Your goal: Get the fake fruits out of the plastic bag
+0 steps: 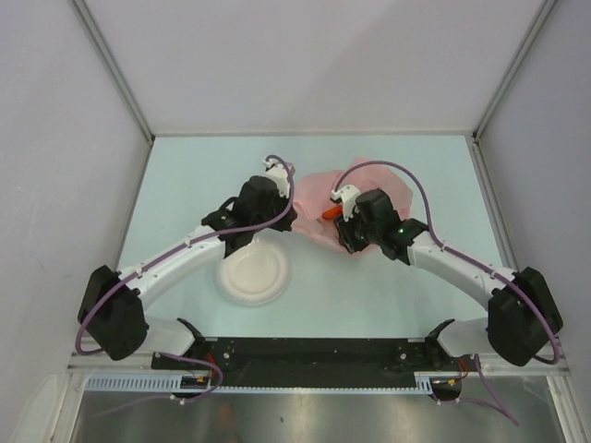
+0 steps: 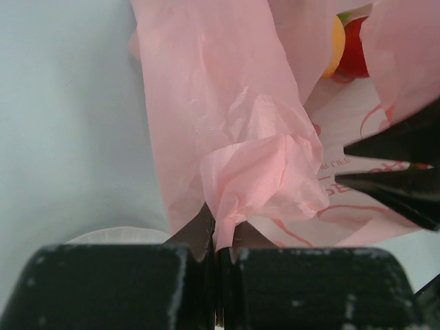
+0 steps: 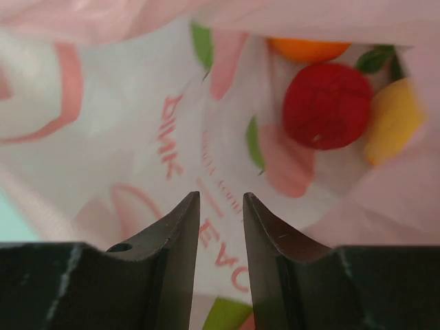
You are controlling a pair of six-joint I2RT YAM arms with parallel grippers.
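The pink plastic bag lies on the table to the right of the left gripper and around the right one. My left gripper is shut on a bunched fold of the plastic bag at its left edge, holding it up. My right gripper is inside the bag's mouth, its jaws narrowly apart with only the printed bag wall behind them. Deeper in the bag, ahead and to the right of its tips, lie fake fruits: a red one, an orange one and a yellow one. An orange-red fruit shows at the bag's mouth in the top view.
A round white plate sits on the table in front of the left gripper, under the left arm. White walls enclose the table on three sides. The right gripper's black fingers show at the right of the left wrist view.
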